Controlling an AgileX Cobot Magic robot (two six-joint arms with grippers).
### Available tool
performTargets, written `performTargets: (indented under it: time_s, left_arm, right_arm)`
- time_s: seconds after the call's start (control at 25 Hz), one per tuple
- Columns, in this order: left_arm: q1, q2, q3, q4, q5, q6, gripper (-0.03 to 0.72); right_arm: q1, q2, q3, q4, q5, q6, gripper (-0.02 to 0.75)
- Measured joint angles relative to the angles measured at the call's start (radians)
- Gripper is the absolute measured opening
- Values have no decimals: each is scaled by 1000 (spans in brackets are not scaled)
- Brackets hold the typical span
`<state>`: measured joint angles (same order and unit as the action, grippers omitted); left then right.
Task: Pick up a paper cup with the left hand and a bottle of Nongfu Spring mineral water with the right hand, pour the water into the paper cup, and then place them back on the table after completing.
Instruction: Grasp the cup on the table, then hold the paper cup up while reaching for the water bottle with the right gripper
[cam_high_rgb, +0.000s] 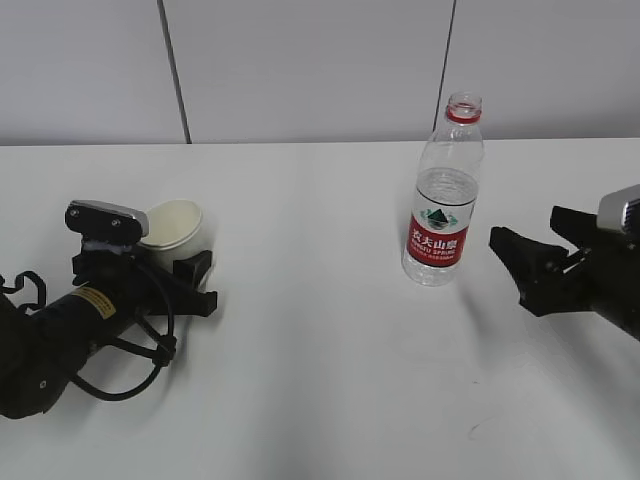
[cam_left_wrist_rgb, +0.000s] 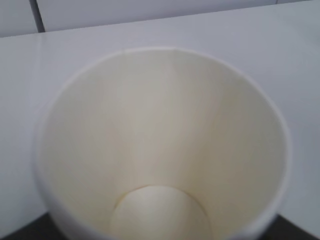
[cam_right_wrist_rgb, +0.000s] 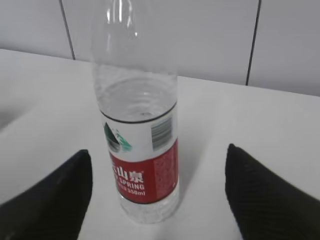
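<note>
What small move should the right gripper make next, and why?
Probably a short advance toward the bottle until it sits between the jaws, then close. The right gripper is open and apart from the upright, uncapped bottle, while the left gripper already sits around the cup.

Left tool (cam_high_rgb: 190, 275) lies low, jaws partly spread; right tool (cam_high_rgb: 535, 250) gapes wide.

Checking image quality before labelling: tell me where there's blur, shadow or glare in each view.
Left wrist view: paper cup fills the frame, softly blurred. Right wrist view: bottle fairly sharp, fingertips soft at the edges. Exterior view: even lighting, faint shadows on the table, no strong glare.
</note>
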<state>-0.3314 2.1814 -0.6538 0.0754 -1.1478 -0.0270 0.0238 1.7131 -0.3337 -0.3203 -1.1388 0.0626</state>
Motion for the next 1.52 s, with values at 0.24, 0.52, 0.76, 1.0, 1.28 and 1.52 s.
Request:
performTargets:
  time_s: [0.24,0.52,0.76,1.0,1.28,1.52]
  left_arm:
    - [0,0,0,0,0,0,377]
    - [0,0,0,0,0,0,376]
    - [0,0,0,0,0,0,376]
    - [0,0,0,-1,0,0,375]
    - [0,0,0,-1,0,0,375]
    - [0,0,0,-1,0,0,375]
  right_arm:
    - [0,2,-68,-45,34,82,668]
    - [0,4,-146,-69,61,86,673]
    - [0,38,-192,-86,68,105,673]
    - [0,162,-254,-122,34,143,673]
    - [0,269,-318,-161,5,174,673]
    - [0,322,-356,-181,-3,182,673]
